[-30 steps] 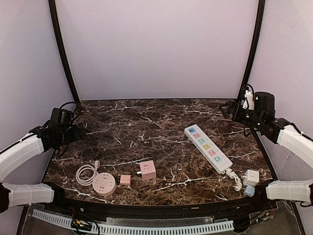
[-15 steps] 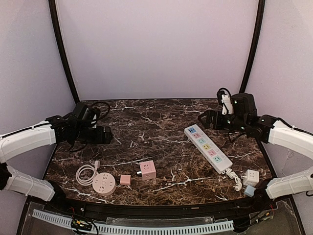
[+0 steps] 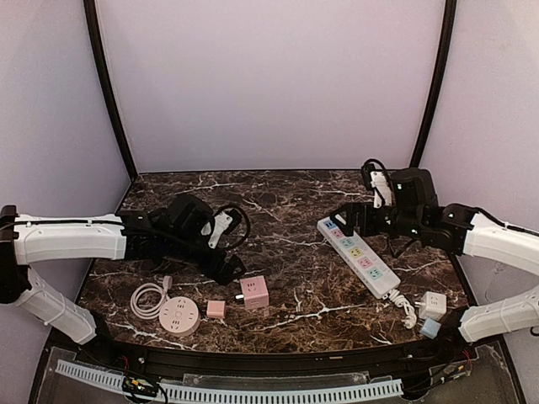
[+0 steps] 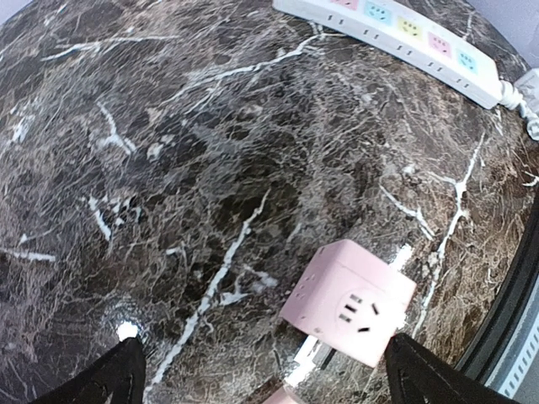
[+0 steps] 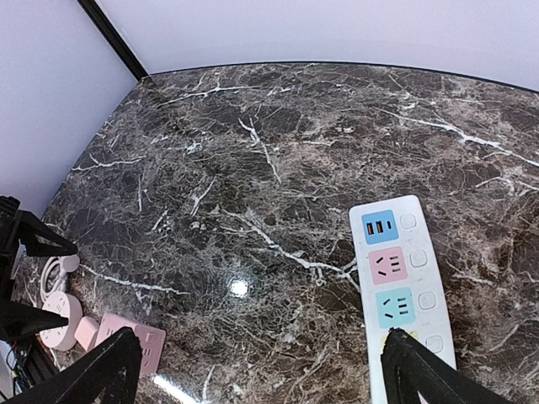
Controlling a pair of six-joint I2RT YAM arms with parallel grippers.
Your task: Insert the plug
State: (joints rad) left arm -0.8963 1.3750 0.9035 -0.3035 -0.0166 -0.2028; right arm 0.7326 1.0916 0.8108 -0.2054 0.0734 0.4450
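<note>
Nearest, round pink socket: it lies flat at the front left of the bench, with its white cable coiled just beside it.
Beside it, small pink block: it sits between the round pink socket and the pink cube adapter, touching neither; it is too small to tell what it is.
Front right, white adapter: it rests near the cord end of the strip, with a pale blue block just in front of it.
Further in, pink cube adapter: I judge this to be the plug of the task. It rests on the bench left of centre, one socket face showing, and nothing holds it.
Over it, left tool: the jaws are wide and empty. It hovers just beside the cube, which sits toward the right finger and is not centred.
Right half, white power strip: it lies diagonally with its coloured sockets up, well apart from the cube.
Farthest, right tool: it is wide and empty, above the far end of the strip.
Step in hand: the approach, with no grasp yet.
Next move: the left tool should centre over the cube, go down and close on two opposite faces. The right tool can steady the strip. The prongs are on the cube's left side.
</note>
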